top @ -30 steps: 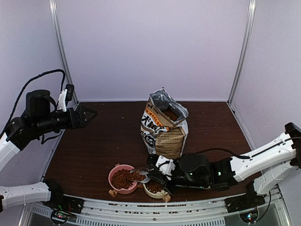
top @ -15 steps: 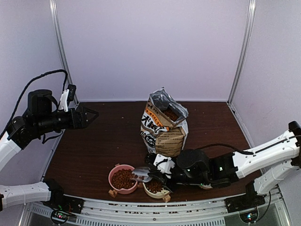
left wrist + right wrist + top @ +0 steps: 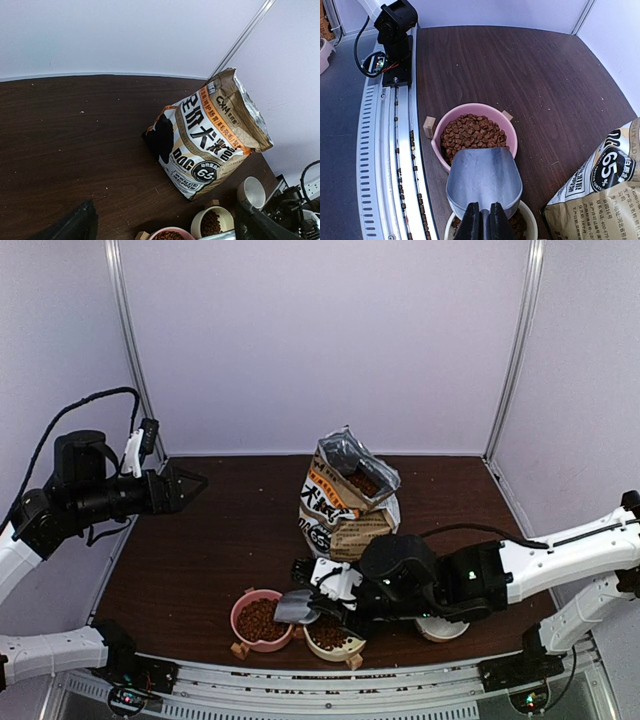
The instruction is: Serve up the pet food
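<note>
Gripping the handle of the metal scoop (image 3: 484,180) with the right gripper (image 3: 482,220), fingers clamped tight on it. Holding the scoop pan over the pink bowl's (image 3: 438,131) right rim, showing only bare metal to the wrist camera. Recording pet food (image 3: 470,135) heaped inside the pink bowl, with more filling the cream bowl (image 3: 333,642) just right of the pink bowl. Noting a small wooden block (image 3: 429,126) touching the pink bowl's outer wall. Observing the printed bag (image 3: 345,510) standing open behind and right of the pink bowl. Logging the left gripper (image 3: 192,480) raised well left of the pink bowl, jaws spread wide, grasping nothing.
</note>
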